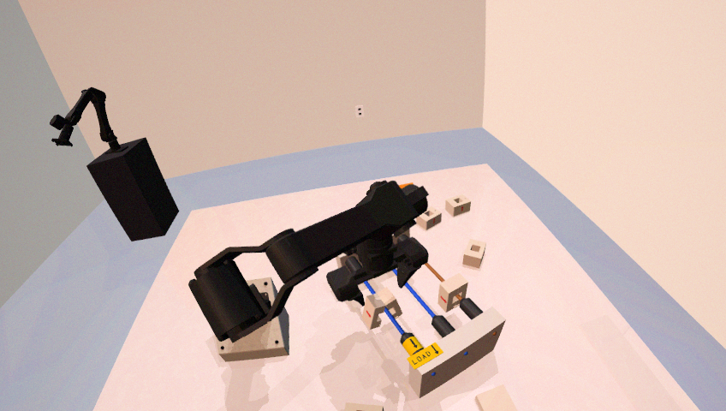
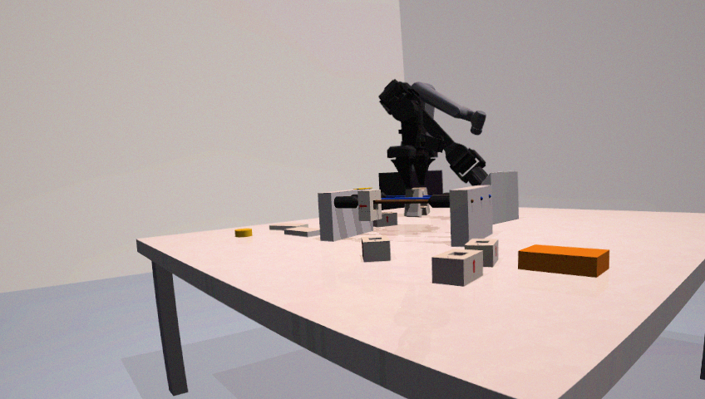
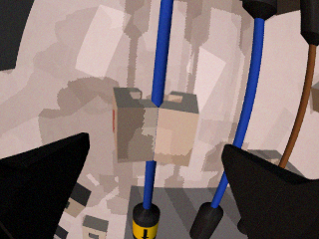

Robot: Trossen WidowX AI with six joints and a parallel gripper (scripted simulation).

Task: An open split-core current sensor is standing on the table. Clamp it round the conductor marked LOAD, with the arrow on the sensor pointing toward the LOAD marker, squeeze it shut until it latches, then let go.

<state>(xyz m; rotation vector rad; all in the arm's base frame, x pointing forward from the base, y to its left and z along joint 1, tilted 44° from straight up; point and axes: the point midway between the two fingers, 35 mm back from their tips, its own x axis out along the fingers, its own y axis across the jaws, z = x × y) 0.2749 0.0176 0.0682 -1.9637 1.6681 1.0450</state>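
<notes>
The pale split-core sensor [image 1: 376,308] [image 2: 414,206] [image 3: 179,131] straddles the blue LOAD conductor [image 1: 396,323] [image 3: 161,55], which runs under its top between the two halves. The halves look spread apart at the bottom, like an upturned V. Its small red arrow [image 1: 368,313] appears to point down-right in the top view, toward the yellow LOAD marker [image 1: 422,356]. My gripper [image 1: 381,294] [image 2: 414,185] [image 3: 158,146] is open, with its fingers on either side of the sensor and a gap to each half in the wrist view. The sensor's latch is not visible.
A second blue conductor [image 1: 419,300] [image 3: 253,75] runs beside LOAD. A brown conductor [image 1: 434,271] carries another block [image 1: 450,294]. The wires end at an upright panel [image 1: 461,354] [image 2: 337,222]. Loose blocks [image 1: 473,256] [image 2: 452,270] and an orange box [image 2: 561,262] stand on the table.
</notes>
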